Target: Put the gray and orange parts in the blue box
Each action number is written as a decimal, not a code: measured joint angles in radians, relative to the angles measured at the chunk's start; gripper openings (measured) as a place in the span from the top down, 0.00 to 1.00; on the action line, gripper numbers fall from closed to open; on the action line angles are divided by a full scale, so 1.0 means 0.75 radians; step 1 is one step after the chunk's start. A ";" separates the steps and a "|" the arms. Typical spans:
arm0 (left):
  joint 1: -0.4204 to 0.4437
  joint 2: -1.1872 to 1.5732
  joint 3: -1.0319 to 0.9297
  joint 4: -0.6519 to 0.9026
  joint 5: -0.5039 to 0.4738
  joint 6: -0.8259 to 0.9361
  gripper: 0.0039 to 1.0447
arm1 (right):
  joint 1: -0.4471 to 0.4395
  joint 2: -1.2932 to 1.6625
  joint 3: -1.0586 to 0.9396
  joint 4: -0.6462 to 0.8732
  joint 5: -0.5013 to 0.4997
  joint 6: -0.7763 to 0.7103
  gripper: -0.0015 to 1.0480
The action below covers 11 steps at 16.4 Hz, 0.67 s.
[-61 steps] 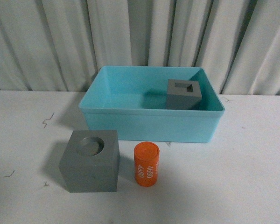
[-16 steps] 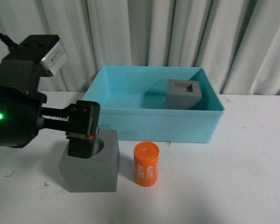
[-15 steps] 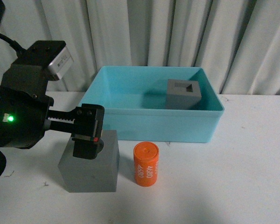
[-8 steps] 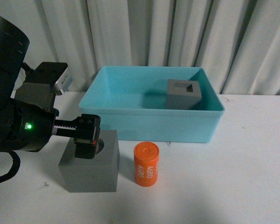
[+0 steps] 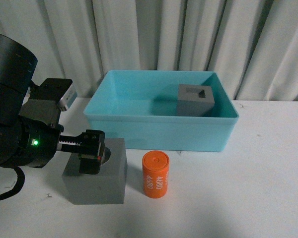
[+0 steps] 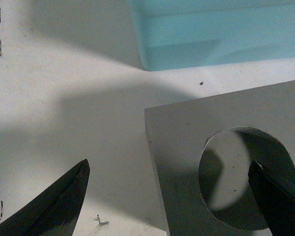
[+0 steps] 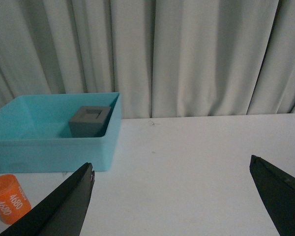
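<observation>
We count one blue box (image 5: 159, 134), one orange cylinder (image 5: 155, 174), two gray cubes: tabletop cube (image 5: 97, 183), boxed cube (image 5: 194, 100). Left end effector (image 6: 168, 166) and right end effector (image 7: 172, 164) gape empty.

Left arm (image 5: 12, 124) is showing a bulky matte-black housing, with a green light (image 5: 36, 143) glowing on it. A silver-grey camera block (image 5: 64, 94) is sitting on its upper part, and a black cable (image 5: 10, 186) is looping beneath. A toothed metal rail (image 5: 71, 143) is running to the black left gripper (image 5: 92, 154), which is carrying a small red mark (image 5: 98, 157). The right gripper (image 7: 172, 164) is showing only dark, tapering fingers (image 7: 64, 206).
</observation>
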 joint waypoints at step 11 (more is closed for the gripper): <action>-0.047 0.038 -0.022 0.062 0.005 -0.008 0.71 | 0.000 0.000 0.000 0.001 0.001 0.000 0.06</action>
